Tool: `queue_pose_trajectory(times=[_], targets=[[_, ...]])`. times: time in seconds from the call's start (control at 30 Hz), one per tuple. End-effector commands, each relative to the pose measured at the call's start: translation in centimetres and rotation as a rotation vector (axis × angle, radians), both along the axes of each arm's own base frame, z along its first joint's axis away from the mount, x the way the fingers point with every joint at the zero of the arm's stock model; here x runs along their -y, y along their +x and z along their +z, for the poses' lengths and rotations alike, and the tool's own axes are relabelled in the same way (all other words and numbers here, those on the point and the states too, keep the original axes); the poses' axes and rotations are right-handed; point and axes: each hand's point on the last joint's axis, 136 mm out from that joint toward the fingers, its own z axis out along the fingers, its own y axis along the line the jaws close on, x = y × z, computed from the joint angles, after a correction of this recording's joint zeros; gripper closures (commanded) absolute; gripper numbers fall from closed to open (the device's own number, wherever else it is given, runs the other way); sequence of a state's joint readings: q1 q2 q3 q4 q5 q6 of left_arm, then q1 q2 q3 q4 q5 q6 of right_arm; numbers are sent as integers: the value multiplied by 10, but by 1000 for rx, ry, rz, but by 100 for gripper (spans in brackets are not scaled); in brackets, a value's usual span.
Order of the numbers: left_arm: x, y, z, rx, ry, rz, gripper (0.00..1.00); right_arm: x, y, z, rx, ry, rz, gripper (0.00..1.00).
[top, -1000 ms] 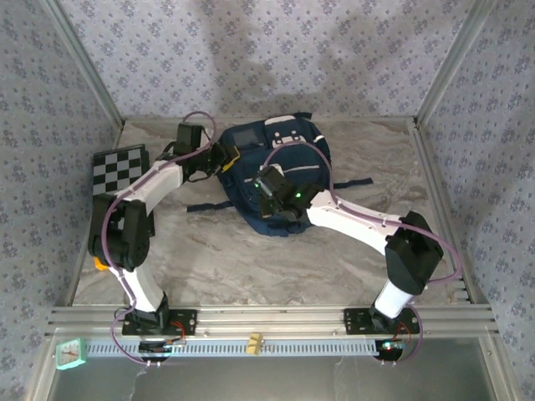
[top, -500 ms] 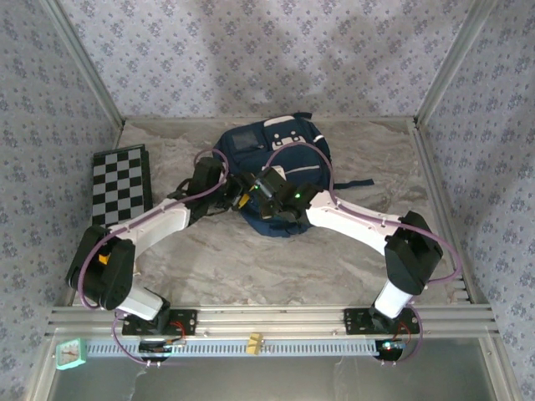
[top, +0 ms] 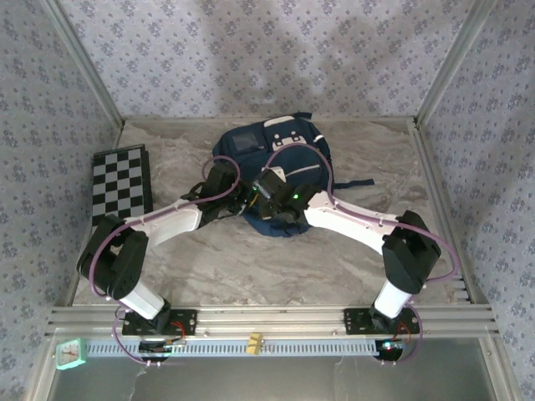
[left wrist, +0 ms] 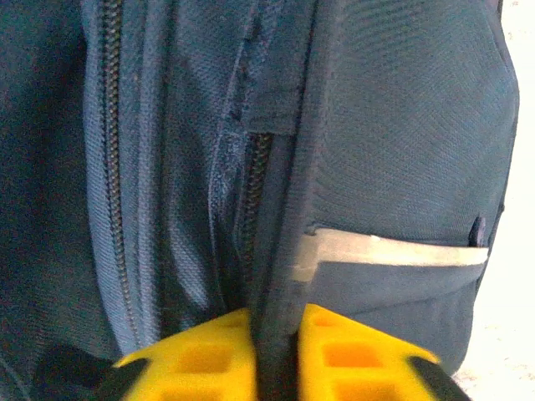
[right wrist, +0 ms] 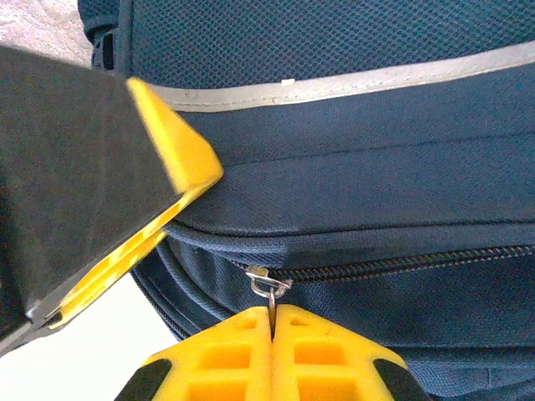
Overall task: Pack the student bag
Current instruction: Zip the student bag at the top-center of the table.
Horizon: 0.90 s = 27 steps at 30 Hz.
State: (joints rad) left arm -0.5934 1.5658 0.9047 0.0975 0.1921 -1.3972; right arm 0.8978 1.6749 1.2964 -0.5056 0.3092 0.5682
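The student bag (top: 288, 154), a navy backpack with a pale stripe (right wrist: 359, 82), lies at the middle back of the table. My right gripper (right wrist: 272, 311) is shut on the metal zipper pull (right wrist: 269, 286) at the end of a closed zipper near the bag's front edge. My left gripper (left wrist: 277, 322) is shut on a raised fold of the bag's fabric (left wrist: 280, 284) beside another zipper. From above, the left gripper (top: 243, 200) and the right gripper (top: 266, 197) sit close together at the bag's front-left edge. The left gripper's yellow finger (right wrist: 171, 154) reaches in over the bag at upper left.
A black-and-white chequered board (top: 119, 180) lies flat at the left edge of the table. A dark bag strap (top: 353, 183) trails right over the marble top. On the rail below the arm bases sit a turquoise item (top: 71, 353) and a small tan piece (top: 253, 342).
My left arm swung from the bag's upper left down to its front-left edge, and its jaws closed on the fabric fold. The right arm stayed on the zipper pull.
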Motion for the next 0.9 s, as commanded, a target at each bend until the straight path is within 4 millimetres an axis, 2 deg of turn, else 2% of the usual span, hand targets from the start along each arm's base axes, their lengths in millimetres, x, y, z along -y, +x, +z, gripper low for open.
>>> queue_pose_trajectory(times=[0.0, 0.2, 0.23, 0.4, 0.47, 0.53, 0.6, 0.7, 0.77, 0.83, 0.87], targets=[[-7, 20, 24, 93, 46, 44, 98, 16, -7, -7, -1, -99, -16, 100], [-49, 21, 31, 127, 116, 65, 100, 71, -15, -7, 13, -213, -97, 100], [-56, 21, 33, 126, 120, 56, 100, 87, -20, -15, 0, -261, -106, 100], [-92, 17, 44, 162, 204, 25, 100, 145, -24, -28, -17, -353, -174, 100], [-102, 20, 49, 174, 236, -4, 100, 161, -19, -26, -13, -351, -204, 100], [-109, 25, 52, 179, 260, -25, 100, 165, -14, -19, 2, -347, -205, 100], [-119, 34, 55, 188, 288, -38, 100, 153, -13, -13, 26, -349, -140, 100], [-134, 52, 58, 211, 322, -51, 100, 122, -24, -9, 44, -344, -16, 100], [-141, 69, 56, 217, 336, -67, 100, 88, -36, -6, 39, -287, 82, 100], [-140, 86, 55, 220, 312, -95, 100, 48, -46, -4, 46, -205, 166, 100], [-139, 94, 52, 218, 308, -107, 100, 34, -47, -3, 47, -189, 179, 100]])
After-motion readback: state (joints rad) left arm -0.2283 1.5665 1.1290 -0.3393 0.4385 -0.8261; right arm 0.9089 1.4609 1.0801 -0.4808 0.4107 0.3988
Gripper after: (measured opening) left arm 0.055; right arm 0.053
